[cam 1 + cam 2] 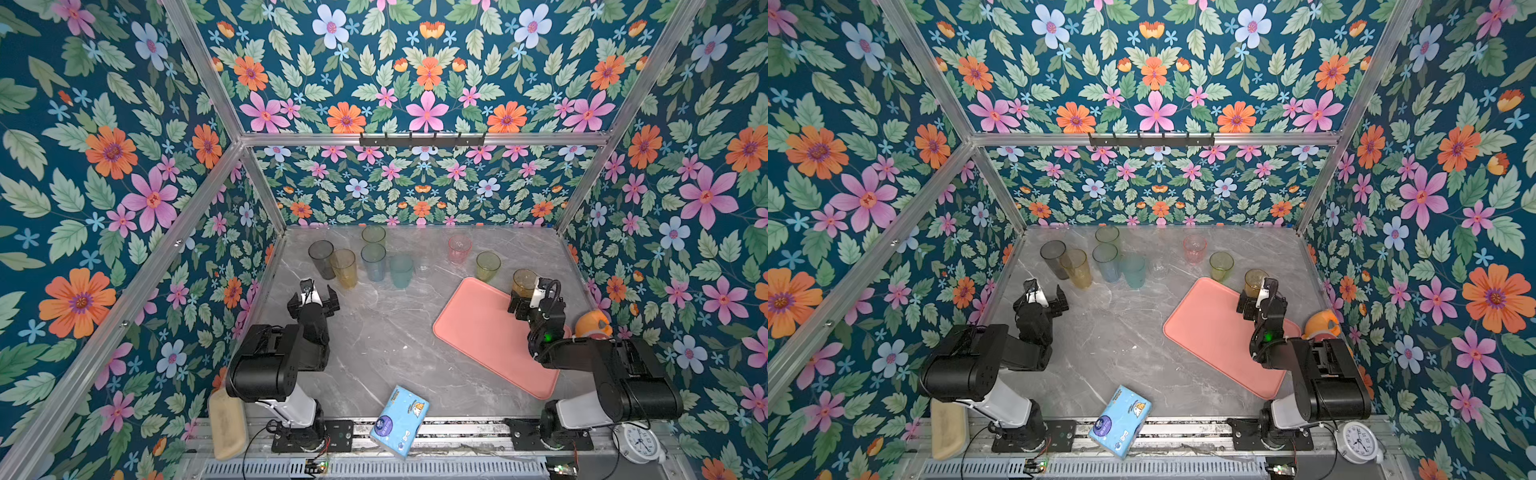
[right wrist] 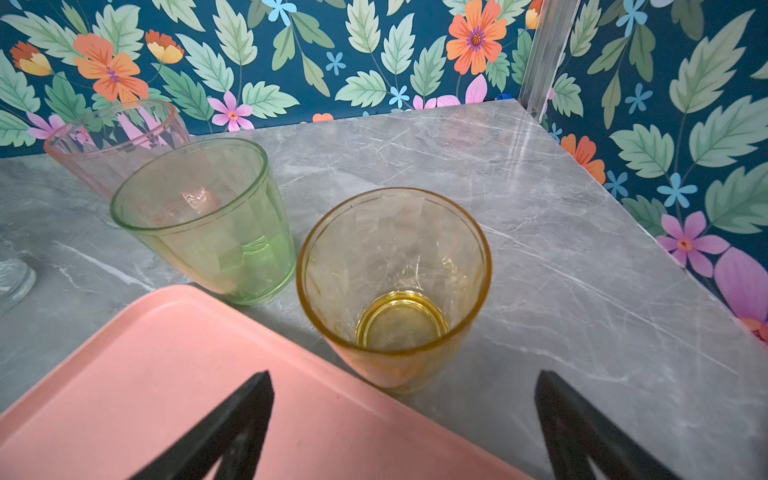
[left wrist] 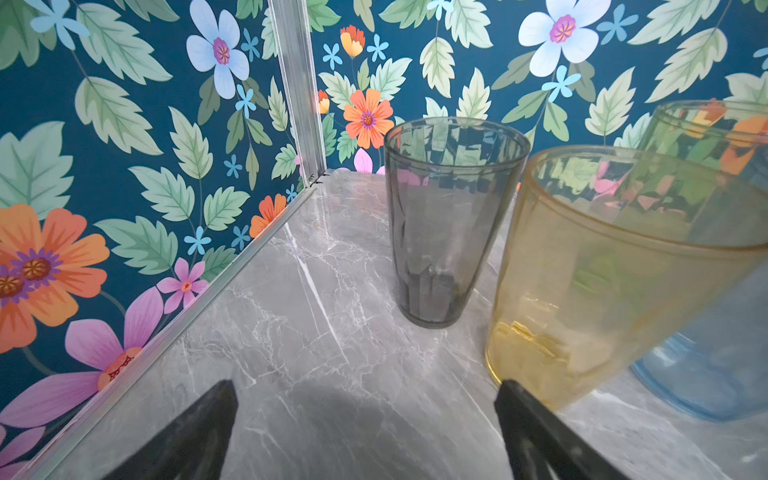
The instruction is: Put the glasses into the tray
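Several translucent glasses stand along the back of the table in both top views: grey [image 1: 320, 257], tall yellow [image 1: 344, 268], blue [image 1: 373, 262], teal [image 1: 401, 270], pink [image 1: 459, 248], short green [image 1: 488, 266] and amber [image 1: 523, 282]. The salmon tray [image 1: 478, 328] lies empty at the right. My left gripper [image 3: 365, 390] is open just short of the grey glass [image 3: 449, 224] and the yellow glass [image 3: 602, 270]. My right gripper [image 2: 403, 382] is open over the tray's [image 2: 166, 395] far rim, facing the amber glass [image 2: 395, 282], which stands on the table beside the rim.
A blue tissue pack [image 1: 400, 419] lies at the front edge. A tan block [image 1: 226, 424] sits at the front left, a white clock [image 1: 638, 442] at the front right, and an orange object [image 1: 594, 324] by the right wall. Floral walls enclose the marble table [image 1: 374, 332].
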Robot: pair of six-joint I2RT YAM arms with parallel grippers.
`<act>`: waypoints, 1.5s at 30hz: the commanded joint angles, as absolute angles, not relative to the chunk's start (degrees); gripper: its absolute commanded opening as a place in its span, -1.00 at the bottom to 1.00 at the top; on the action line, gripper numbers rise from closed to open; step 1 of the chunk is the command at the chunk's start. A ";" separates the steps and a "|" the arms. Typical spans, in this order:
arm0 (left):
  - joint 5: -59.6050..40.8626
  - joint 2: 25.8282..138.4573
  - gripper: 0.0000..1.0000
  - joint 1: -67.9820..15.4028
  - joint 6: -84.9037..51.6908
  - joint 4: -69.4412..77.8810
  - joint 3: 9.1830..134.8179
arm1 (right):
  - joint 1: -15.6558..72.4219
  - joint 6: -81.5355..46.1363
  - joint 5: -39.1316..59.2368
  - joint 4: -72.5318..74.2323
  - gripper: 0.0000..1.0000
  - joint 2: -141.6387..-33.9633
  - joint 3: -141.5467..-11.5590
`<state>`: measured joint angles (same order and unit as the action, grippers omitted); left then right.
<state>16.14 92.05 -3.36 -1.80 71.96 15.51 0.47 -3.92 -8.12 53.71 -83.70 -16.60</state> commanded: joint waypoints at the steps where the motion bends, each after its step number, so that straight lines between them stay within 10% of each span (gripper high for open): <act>1: 15.82 92.20 0.99 -3.25 -1.76 71.90 15.73 | 0.52 -3.53 -8.27 54.50 0.98 -83.63 -16.85; 32: 16.09 92.01 0.99 -3.25 -1.31 72.80 15.42 | -0.97 -4.13 -5.16 54.42 0.98 -83.32 -16.61; 45: 22.55 68.54 0.99 -5.25 -10.49 41.82 21.76 | -0.92 -9.77 -12.17 33.97 0.98 -63.98 -19.65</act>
<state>19.55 72.95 -5.19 -3.95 53.60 19.53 -0.95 -5.15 -6.94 43.09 -66.57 -17.50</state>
